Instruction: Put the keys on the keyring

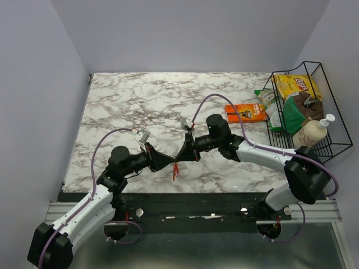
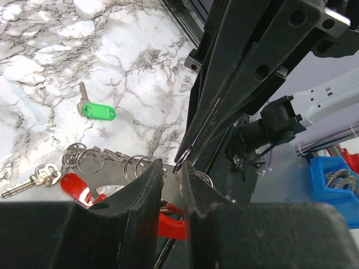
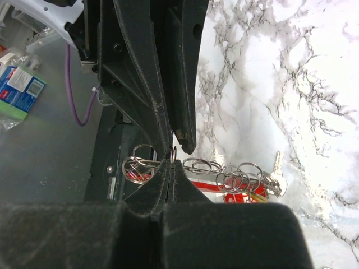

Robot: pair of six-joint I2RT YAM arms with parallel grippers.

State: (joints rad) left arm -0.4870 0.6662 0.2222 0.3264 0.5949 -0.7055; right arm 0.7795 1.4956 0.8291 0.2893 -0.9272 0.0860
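Note:
Both grippers meet tip to tip above the table's front middle. My right gripper is shut on the keyring, a thin metal loop seen edge-on. Facing it, my left gripper has its tips slightly apart beside the ring and holds nothing yet; a red key head hangs below the tips. A green-headed key lies on the marble. A red-headed key and a plain silver key hang beneath.
A metal strip carrying several spare rings is held up at the grippers' tips. An orange flat packet sits at the back right beside a black wire basket of snack bags and a bottle. Purple cables arc over both arms.

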